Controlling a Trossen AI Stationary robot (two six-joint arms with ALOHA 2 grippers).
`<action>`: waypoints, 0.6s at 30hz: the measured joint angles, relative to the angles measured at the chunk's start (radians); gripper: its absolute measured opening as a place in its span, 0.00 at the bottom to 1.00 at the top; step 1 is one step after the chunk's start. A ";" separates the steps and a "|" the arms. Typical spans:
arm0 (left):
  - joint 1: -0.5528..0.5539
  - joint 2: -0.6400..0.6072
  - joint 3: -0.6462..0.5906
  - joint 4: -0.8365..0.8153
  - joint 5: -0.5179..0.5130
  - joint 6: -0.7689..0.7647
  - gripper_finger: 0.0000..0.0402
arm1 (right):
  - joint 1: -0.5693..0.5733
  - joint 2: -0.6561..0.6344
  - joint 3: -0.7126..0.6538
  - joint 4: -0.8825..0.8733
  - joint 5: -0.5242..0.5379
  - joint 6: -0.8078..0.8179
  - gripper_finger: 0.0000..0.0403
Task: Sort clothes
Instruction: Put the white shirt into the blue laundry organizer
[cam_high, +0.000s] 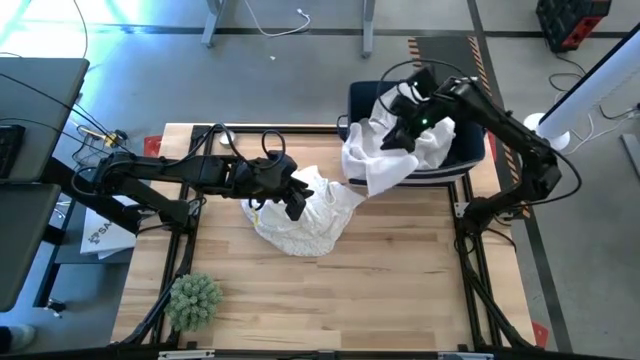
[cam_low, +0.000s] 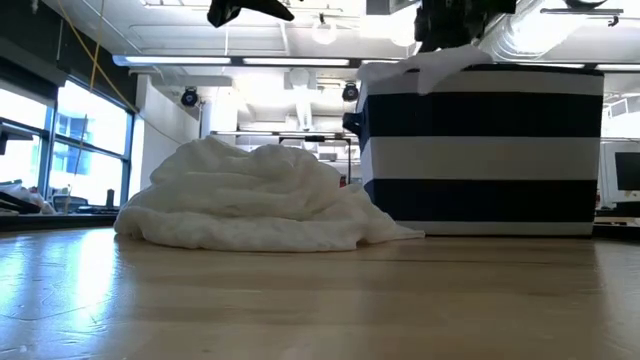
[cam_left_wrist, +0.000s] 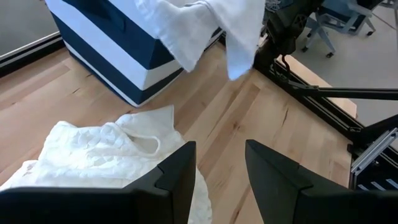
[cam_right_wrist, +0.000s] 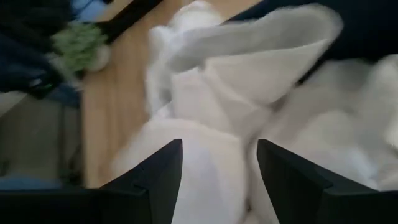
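A wooden worktop (cam_high: 400, 280) seen from above. A crumpled white garment (cam_high: 300, 215) lies near its middle. The left gripper (cam_high: 297, 200) hovers over it, fingers (cam_left_wrist: 180, 180) parted and empty. At the far right edge, a second white garment (cam_high: 385, 155) drapes over a striped bin (cam_low: 480, 150). The right gripper (cam_high: 405, 130) sits above it, fingers (cam_right_wrist: 155, 180) apart; whether they hold cloth is unclear.

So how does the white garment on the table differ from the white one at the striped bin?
The white garment on the table lies crumpled in a low heap on the wood; the white garment at the bin drapes over the striped bin's rim, partly hanging outside. The heap sits under the left gripper, whose fingers stand apart and empty; the draped one is under the right gripper. Both are white, soft and wrinkled.
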 joint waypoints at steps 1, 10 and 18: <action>0.000 0.000 0.000 0.000 0.000 0.000 0.34 | 0.000 0.000 0.012 0.002 0.045 0.011 0.51; 0.000 0.000 0.000 0.000 -0.001 -0.002 0.34 | 0.001 -0.005 0.075 -0.092 1.002 0.152 0.51; 0.000 0.000 0.000 0.000 -0.002 -0.010 0.34 | -0.138 0.015 0.103 0.006 1.188 0.098 0.51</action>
